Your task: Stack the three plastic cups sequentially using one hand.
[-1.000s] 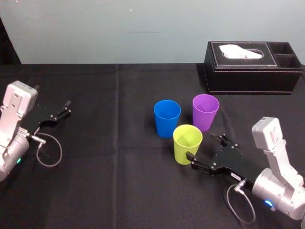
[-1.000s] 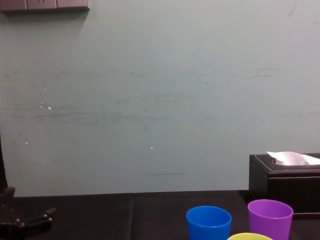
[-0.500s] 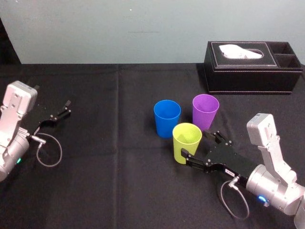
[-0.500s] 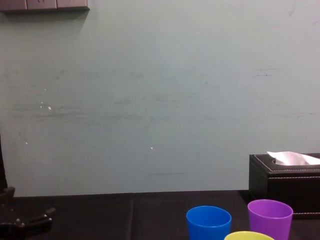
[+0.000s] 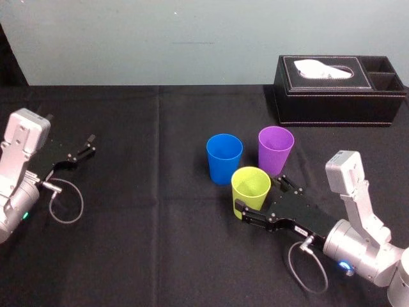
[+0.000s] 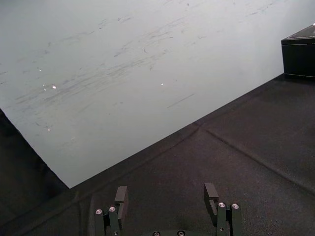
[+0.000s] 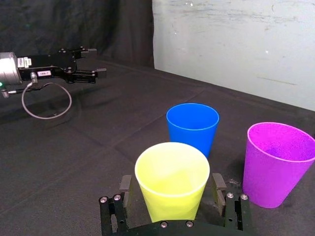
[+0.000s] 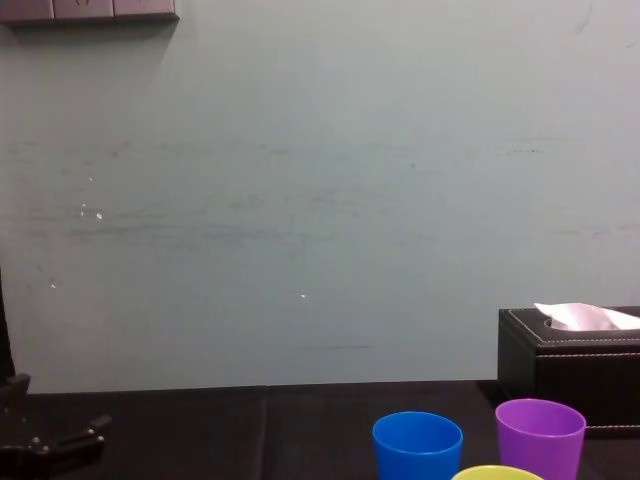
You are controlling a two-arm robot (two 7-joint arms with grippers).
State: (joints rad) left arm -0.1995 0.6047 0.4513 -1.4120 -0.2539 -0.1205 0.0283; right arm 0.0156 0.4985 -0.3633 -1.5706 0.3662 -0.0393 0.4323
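Nearer me than the black stitched tissue box (image 5: pixel 339 89) | 3 smooth tapered plastic tumblers upright: blue tumbler (image 5: pixel 223 158) and purple tumbler (image 5: pixel 275 149) side by side, yellow-green tumbler (image 5: pixel 250 192) just nearer | my right gripper (image 5: pixel 257 192) spread, jaws flanking yellow-green tumbler with gaps | my left gripper (image 5: pixel 89 144) spread, idle, far left of box

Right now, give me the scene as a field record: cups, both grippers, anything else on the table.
blue cup: upright, on the table, unstacked
purple cup: upright, to the robot's right of blue
yellow-green cup: upright, nearest the robot
right gripper: open, fingers either side of the yellow-green cup; contact unclear
left gripper: open, parked far left
tissue box: back right
stacked so far: none
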